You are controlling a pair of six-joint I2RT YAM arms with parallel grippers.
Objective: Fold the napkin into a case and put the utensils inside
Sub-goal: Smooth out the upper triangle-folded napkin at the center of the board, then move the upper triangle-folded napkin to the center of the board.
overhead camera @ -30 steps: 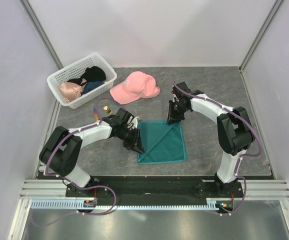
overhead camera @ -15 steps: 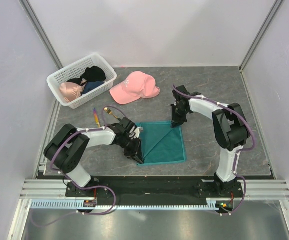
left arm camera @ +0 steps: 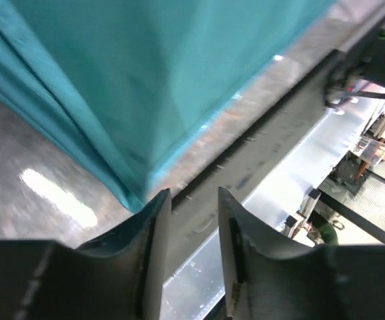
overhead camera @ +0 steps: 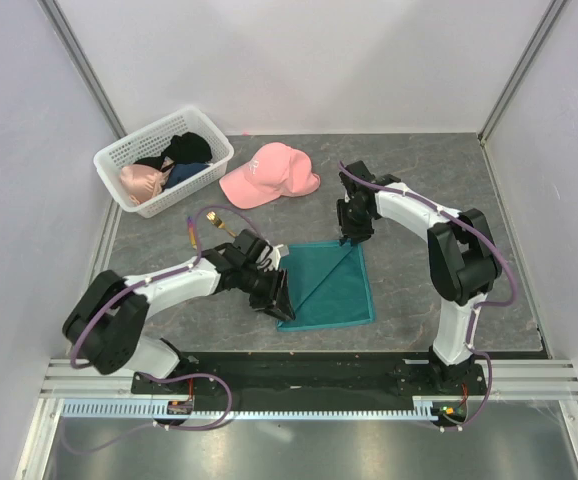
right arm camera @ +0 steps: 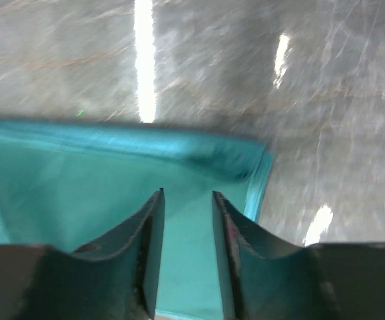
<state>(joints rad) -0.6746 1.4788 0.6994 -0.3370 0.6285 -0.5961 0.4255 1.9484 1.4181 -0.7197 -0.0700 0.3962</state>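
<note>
Teal cloth: the napkin (overhead camera: 329,285) lies flat on the grey table (overhead camera: 419,170), between my two arms. It is folded to a rough square with one diagonal crease across it.
Left side: my left fingers (overhead camera: 279,300) sit low at the napkin's near left corner.
Left wrist view: the layered corner ends just ahead of one fingertip, a little to its side. It is not in the gap.
Left grip: parted by a narrow gap, with nothing between them.
Right side: my right fingers (overhead camera: 350,237) hang over the napkin's far right corner.
Right wrist view: both tips point down onto teal cloth, just inside the far hem and the corner. Bare table shows beyond.
Right grip: parted by a narrow gap. Cloth shows beneath it, and nothing is pinched.
Utensils: the fork (overhead camera: 219,218) and the purple-and-orange piece (overhead camera: 190,233) lie on the table left of the napkin, beside my left arm and well apart from the cloth.
Far left: a white basket (overhead camera: 119,150) of clothes, with a pink cap (overhead camera: 269,173) just beside it.
</note>
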